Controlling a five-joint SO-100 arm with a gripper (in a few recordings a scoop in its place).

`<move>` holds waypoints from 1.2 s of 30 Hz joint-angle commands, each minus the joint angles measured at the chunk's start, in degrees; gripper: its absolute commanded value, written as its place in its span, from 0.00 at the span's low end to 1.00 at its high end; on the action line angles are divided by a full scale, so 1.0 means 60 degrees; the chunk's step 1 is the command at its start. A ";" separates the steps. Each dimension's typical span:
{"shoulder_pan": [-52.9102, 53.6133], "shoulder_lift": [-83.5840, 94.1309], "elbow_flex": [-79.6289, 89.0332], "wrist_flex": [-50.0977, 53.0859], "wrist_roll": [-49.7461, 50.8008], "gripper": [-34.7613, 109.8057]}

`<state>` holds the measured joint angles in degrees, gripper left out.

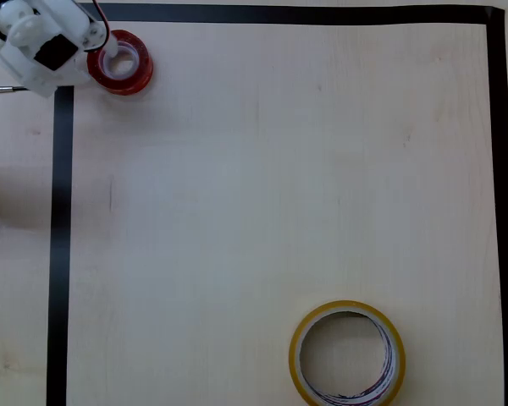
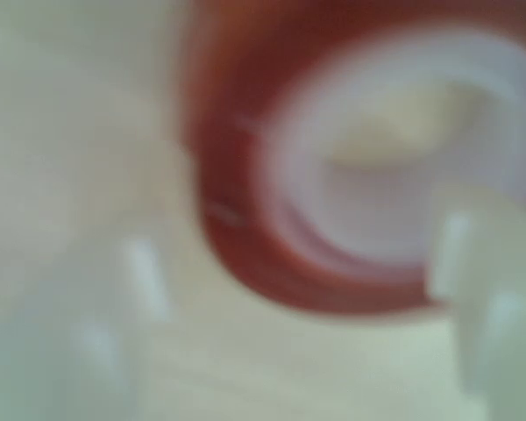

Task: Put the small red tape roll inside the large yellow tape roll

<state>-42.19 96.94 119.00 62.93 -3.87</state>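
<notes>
Small red tape roll (image 1: 123,63) at the taped area's top-left corner; my white gripper (image 1: 108,59) straddles its wall, jaws parted, nothing held. Grasp step. Next I judge: close, lift, carry to large yellow tape roll (image 1: 347,355), well apart.

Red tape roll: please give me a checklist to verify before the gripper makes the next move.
1. Gripper is at the small red tape roll, top left in the overhead view: ok.
2. One finger inside the hole, the other finger outside the red wall: ok, though the wrist view is blurred.
3. Fingers closed firmly on the wall: not yet.
4. Large yellow tape roll lies flat with its hole open: ok.
5. Red roll inside the yellow one: not ok, they are far apart.
</notes>
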 commanded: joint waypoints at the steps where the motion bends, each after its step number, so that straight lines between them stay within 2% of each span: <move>1: 0.0073 0.0615 0.0205 -0.0234 -0.0161 0.35; 13: 0.0249 0.0190 0.0923 -0.1201 -0.0264 0.32; 16: 0.0337 0.0059 0.0937 -0.1304 -0.0264 0.24; 26: 0.0601 0.0117 0.0923 -0.1274 -0.0278 0.24; 31: 0.1963 0.1011 0.0073 -0.0439 -0.0864 0.24; 36: 0.4468 0.0776 -0.2036 -0.0161 -0.1816 0.24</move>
<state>-24.96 97.73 119.27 60.56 -10.37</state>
